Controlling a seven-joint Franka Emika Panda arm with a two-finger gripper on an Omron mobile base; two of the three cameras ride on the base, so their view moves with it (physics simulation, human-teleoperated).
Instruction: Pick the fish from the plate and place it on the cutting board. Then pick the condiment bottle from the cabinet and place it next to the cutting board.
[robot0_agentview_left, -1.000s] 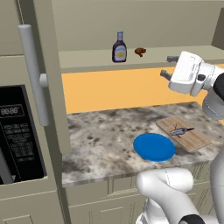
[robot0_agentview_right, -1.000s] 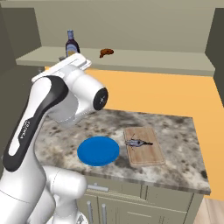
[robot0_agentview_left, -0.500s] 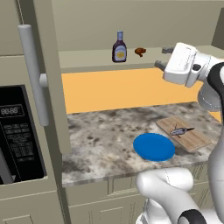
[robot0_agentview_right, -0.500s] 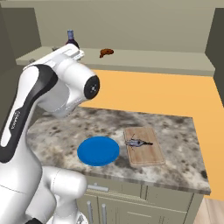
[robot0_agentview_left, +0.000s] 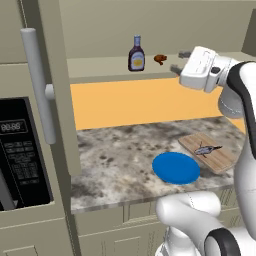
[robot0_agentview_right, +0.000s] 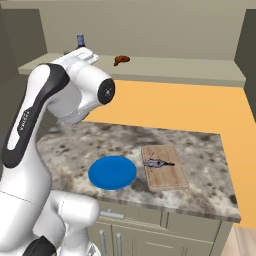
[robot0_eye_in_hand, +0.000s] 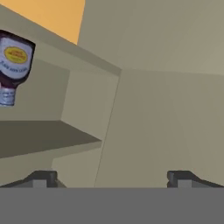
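The small silver fish (robot0_agentview_left: 206, 149) (robot0_agentview_right: 157, 162) lies on the wooden cutting board (robot0_agentview_left: 223, 159) (robot0_agentview_right: 168, 179). Left of the board sits the bare blue plate (robot0_agentview_left: 176, 168) (robot0_agentview_right: 112, 172). On the cabinet shelf (robot0_agentview_left: 100, 68) (robot0_agentview_right: 175, 67) the dark condiment bottle (robot0_agentview_left: 136, 54) stands upright. My gripper (robot0_agentview_left: 176, 62) is up at shelf height, right of the bottle and apart from it, open and holding nothing. In the rolled hand view the bottle (robot0_eye_in_hand: 14, 65) is at the far left, off to one side of the open gripper (robot0_eye_in_hand: 111, 179). Behind my arm, just the bottle's cap (robot0_agentview_right: 80, 39) shows.
A small brown lump (robot0_agentview_left: 160, 59) (robot0_agentview_right: 121, 60) lies on the shelf between the bottle and my gripper. A tall unit with a grey bar handle (robot0_agentview_left: 39, 85) and a black microwave (robot0_agentview_left: 22, 150) stand at the left. An orange wall panel (robot0_agentview_left: 150, 100) backs the speckled counter (robot0_agentview_left: 120, 160).
My arm has moved the hand, already at shelf level, slightly up and a little to the left, toward the bottle. The jaws have stayed open.
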